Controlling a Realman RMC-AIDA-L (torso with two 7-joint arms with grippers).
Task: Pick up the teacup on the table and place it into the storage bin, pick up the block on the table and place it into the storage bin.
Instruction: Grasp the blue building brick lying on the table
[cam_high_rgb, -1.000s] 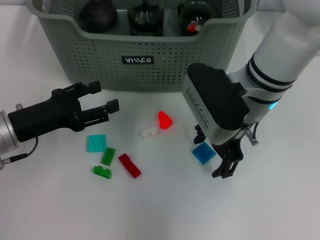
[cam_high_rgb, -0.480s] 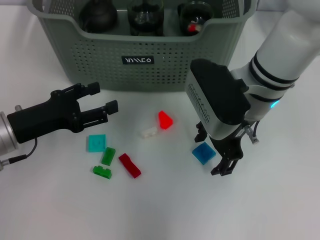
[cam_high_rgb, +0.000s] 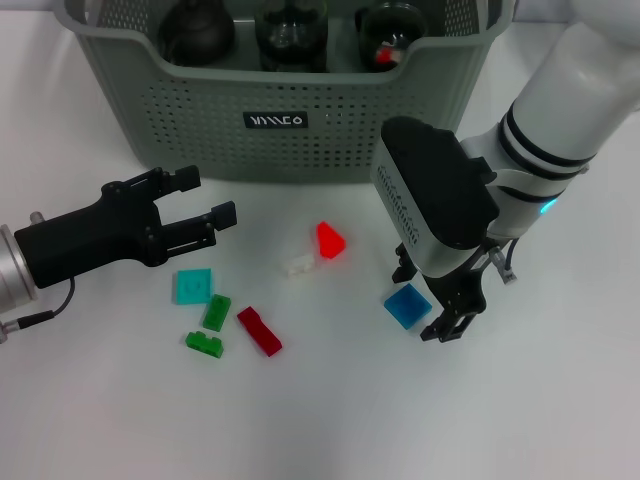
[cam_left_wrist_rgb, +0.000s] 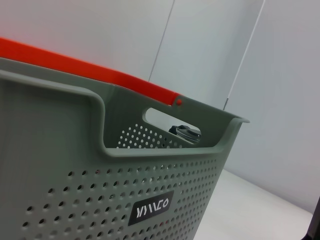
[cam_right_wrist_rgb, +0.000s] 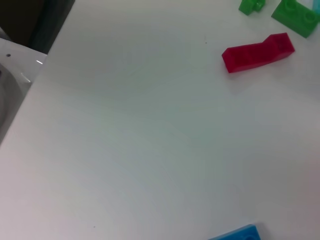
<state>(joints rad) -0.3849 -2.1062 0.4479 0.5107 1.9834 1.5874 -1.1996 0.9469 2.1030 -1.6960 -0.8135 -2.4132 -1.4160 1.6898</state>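
Right gripper (cam_high_rgb: 424, 300) shifted sideways, open astride blue block (cam_high_rgb: 407, 305), corner-forward; left gripper (cam_high_rgb: 205, 197) open.

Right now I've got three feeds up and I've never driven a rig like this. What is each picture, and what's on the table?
It is a two-armed robot. The big picture looks down from its head; the other two come from cameras on its wrists. The left gripper, black and open, hovers empty near the storage bin, which already holds dark teaware. The right gripper, open, straddles the blue block without lifting it. Loose on the white table: a red wedge block, a white brick, a teal tile, two green bricks and a red brick.
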